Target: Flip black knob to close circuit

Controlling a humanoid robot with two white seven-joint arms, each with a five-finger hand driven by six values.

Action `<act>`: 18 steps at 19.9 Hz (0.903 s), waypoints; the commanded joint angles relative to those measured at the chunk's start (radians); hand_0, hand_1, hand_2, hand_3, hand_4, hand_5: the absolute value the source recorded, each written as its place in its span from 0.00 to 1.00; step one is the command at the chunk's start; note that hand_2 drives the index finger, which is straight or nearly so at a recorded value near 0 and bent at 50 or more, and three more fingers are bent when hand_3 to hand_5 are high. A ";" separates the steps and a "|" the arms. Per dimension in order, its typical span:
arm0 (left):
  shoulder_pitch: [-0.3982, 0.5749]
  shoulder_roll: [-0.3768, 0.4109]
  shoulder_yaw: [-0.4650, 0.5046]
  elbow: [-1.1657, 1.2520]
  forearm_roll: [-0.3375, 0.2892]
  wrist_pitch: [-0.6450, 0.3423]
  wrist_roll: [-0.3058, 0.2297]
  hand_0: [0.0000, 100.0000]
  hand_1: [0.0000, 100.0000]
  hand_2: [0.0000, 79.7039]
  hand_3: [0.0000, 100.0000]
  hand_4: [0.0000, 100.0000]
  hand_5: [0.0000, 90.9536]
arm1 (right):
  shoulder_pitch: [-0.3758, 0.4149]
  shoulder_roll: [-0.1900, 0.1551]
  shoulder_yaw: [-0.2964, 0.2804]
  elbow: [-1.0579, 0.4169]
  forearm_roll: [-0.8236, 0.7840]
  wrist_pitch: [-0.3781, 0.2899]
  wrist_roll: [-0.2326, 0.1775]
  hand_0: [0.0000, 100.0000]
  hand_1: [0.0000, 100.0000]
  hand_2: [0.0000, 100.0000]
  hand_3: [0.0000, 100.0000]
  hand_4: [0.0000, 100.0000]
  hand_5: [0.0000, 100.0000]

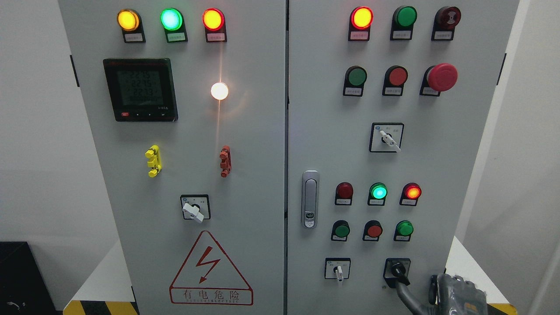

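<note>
light: bright, even, soft | glare: white lamp (219,91) blooms with a vertical streak on the cabinet (245,183) | shadows: faint | focus: sharp centre, small labels unreadable | distortion: cabinet edges splay toward the top

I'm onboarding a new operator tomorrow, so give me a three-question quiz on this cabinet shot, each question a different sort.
1. True or false: the robot hand enters at the lower right, with a finger reaching up to the black knob.
2. Multiple choice: the red mushroom button sits on the (A) left door, upper left, (B) right door, upper right, (C) right door, bottom edge.
3. Fill in: the top row of the left door has a yellow lamp, a ____ lamp and a red lamp.

Key: 1 true; 2 B; 3 green.
</note>
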 commanded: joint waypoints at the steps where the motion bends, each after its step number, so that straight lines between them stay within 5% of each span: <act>1: 0.000 -0.001 -0.001 -0.001 0.000 -0.001 -0.002 0.12 0.56 0.00 0.00 0.00 0.00 | -0.002 0.025 -0.011 -0.009 -0.004 0.001 0.007 0.00 0.03 0.91 1.00 1.00 1.00; 18: 0.000 0.000 0.000 0.001 0.000 -0.001 -0.002 0.12 0.56 0.00 0.00 0.00 0.00 | -0.002 0.027 0.006 -0.008 -0.019 0.001 0.008 0.00 0.03 0.91 1.00 1.00 1.00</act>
